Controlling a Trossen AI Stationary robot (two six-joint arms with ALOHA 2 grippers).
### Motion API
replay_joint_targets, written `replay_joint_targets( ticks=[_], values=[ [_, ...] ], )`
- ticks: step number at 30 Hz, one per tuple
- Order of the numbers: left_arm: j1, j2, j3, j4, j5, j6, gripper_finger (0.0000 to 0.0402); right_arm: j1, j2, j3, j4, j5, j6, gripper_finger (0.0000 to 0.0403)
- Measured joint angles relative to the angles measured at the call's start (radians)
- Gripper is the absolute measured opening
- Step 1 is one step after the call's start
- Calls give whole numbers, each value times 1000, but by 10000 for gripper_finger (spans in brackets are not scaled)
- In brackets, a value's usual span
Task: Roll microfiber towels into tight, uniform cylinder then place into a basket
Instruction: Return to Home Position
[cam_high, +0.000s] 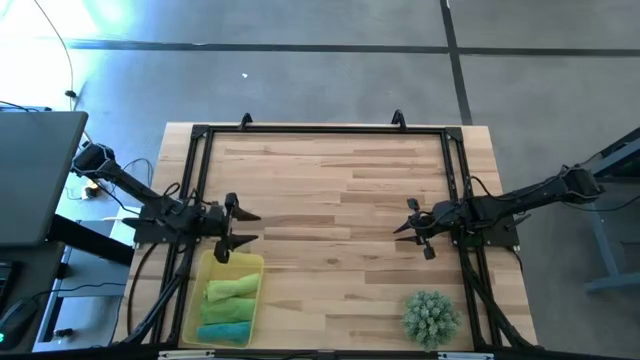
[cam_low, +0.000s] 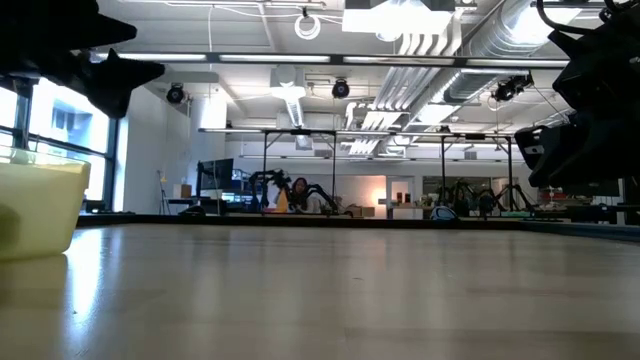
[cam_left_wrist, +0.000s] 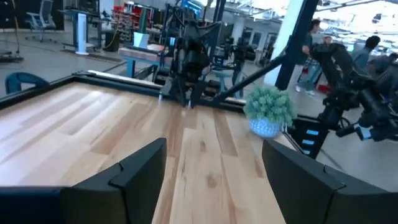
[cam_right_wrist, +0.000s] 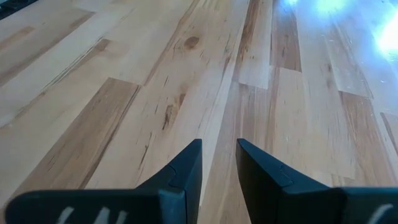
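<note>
The yellow basket (cam_high: 252, 264) stands at the table's near left, and its wall (cam_low: 35, 205) shows at the left of the low view. Inside it lie lime green microfiber towels (cam_high: 232, 290), rolled, and a teal one (cam_high: 222, 332) nearer the front edge. My left gripper (cam_high: 248, 228) hangs open just beyond the basket's far end, pointing level toward the table's right; nothing is between its fingers (cam_left_wrist: 214, 162). My right gripper (cam_high: 400, 228) waits at the table's right side, tipped toward the bare wood, its fingers a narrow gap apart (cam_right_wrist: 217, 149) with nothing in it.
A spiky green ball-shaped plant (cam_high: 432, 318) in a small pot (cam_left_wrist: 266, 127) stands at the near right corner. A black frame (cam_high: 320, 130) runs along the table's edges. The wooden middle of the table (cam_high: 330, 210) lies between the two grippers.
</note>
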Motion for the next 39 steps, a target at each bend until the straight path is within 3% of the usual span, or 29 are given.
replay_joint_targets(
  ticks=[22,39],
  values=[
    [-2,-7,-18,-33,3,-11,254,0,0,0,-1,0,-4,89],
    [-1,-299,-18,-62,2,-11,254,0,-5,0,-2,0,0,89]
  ],
)
